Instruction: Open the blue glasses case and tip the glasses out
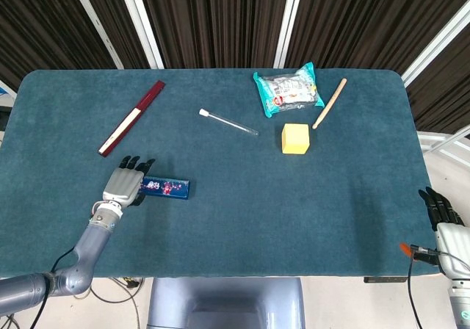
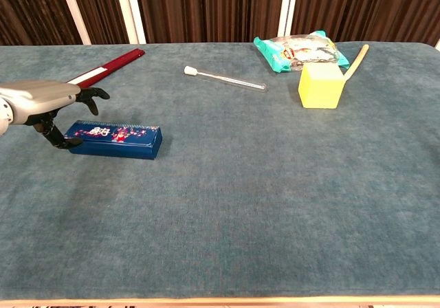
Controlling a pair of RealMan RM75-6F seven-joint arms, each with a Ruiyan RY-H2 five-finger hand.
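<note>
The blue glasses case (image 1: 166,188) (image 2: 115,139) lies closed and flat on the teal table, at its front left. My left hand (image 1: 125,184) (image 2: 42,101) hovers over the case's left end, palm down, fingers spread and holding nothing; its thumb tip (image 2: 69,143) reaches down beside the case's left end, and contact cannot be made out. My right hand (image 1: 444,219) hangs off the table's right edge, fingers extended, empty. The glasses are hidden inside the case.
A dark red flat stick (image 1: 132,117) lies behind the left hand. A swab tube (image 1: 228,123) lies at the back middle; a yellow cube (image 1: 296,139), a snack bag (image 1: 288,89) and a wooden stick (image 1: 330,103) sit at the back right.
</note>
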